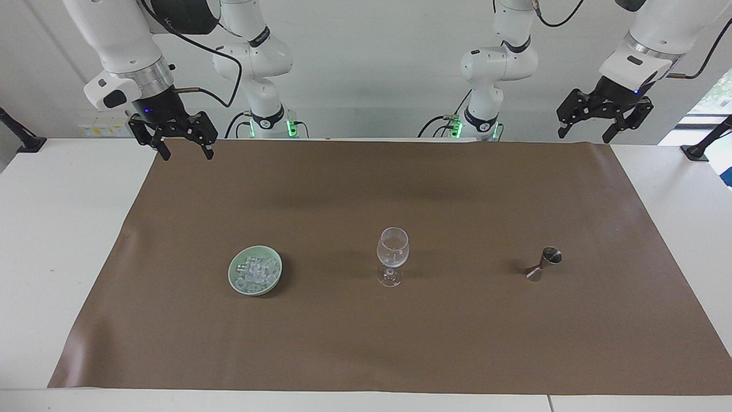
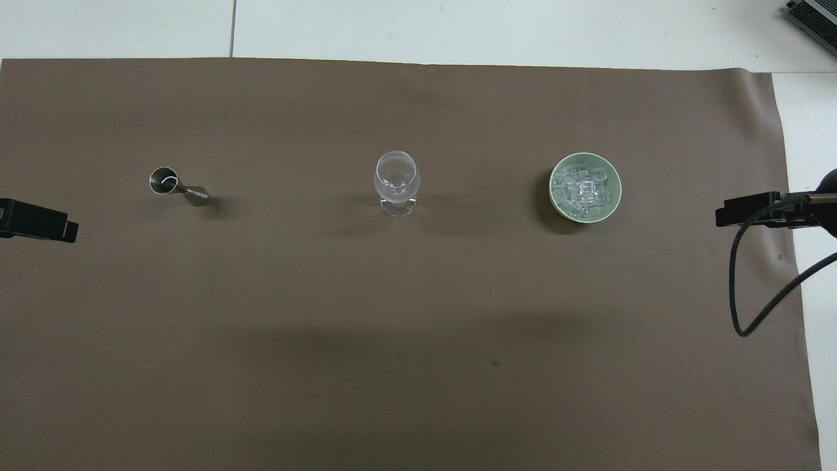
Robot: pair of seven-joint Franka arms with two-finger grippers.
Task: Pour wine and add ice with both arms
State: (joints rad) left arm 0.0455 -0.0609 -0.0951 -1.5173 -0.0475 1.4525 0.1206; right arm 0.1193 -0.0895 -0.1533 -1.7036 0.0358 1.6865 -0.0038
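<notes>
An upright clear wine glass point(image 1: 392, 254) point(image 2: 396, 180) stands mid-mat. Toward the right arm's end, small clear ice cubes point(image 1: 255, 272) point(image 2: 584, 188) fill a pale green dish point(image 1: 233, 273) point(image 2: 553, 197). A steel jigger point(image 1: 544, 264) point(image 2: 175, 185) stands toward the left arm's end. No wine shows, and I cannot tell what the jigger holds. My right gripper point(image 1: 187, 154) point(image 2: 752, 212) hangs open and empty over the mat's edge at its end of the table. My left gripper point(image 1: 584, 136) point(image 2: 39, 222) hangs open and empty over the mat's edge at its own end.
A brown mat point(image 1: 366, 343) covers most of the white table point(image 1: 63, 229). A black cable point(image 2: 742, 288) loops down from the right arm's wrist. Black clamps point(image 1: 23, 140) sit at the table's ends.
</notes>
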